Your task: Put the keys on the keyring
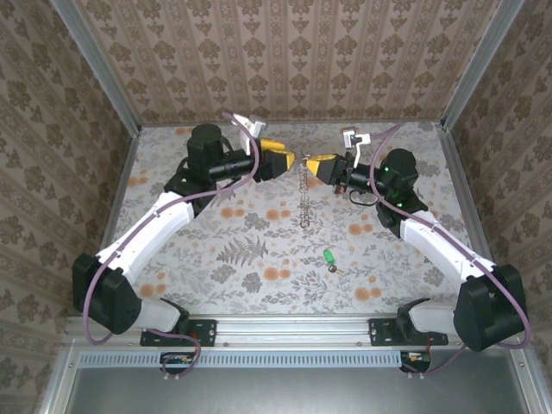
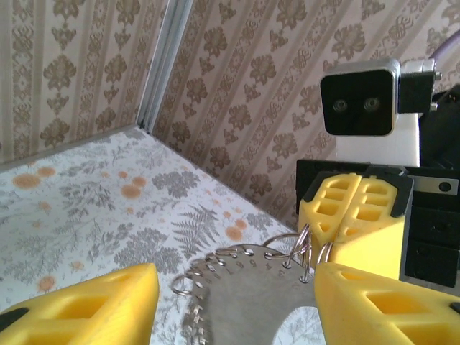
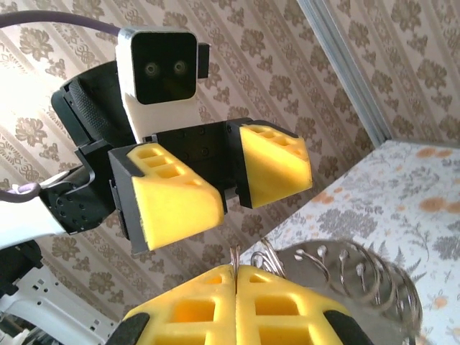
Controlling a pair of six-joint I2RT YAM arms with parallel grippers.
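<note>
Top external view: keyring hangs in the air, key lies on the table

The right end effector (image 1: pixel 309 164) is shut tight on one thin wire loop of the keyring (image 1: pixel 302 194), which hangs down from it over the back of the table (image 1: pixel 216 259). The left end effector (image 1: pixel 291 162) faces it with its fingers apart, both short of the keyring, gripping nothing. The key (image 1: pixel 329 257) lies alone on the table, nearer the front and well apart from both.

The keyring looks like a flat shiny metal piece with lots of small loops along its edge. I think it is stiff and light, but it will swing and may be slippery. The flat part seems the best place to hold it. The key is tiny, hard and light, and its green head looks easiest to pinch. I can read no words or brand on anything.
</note>
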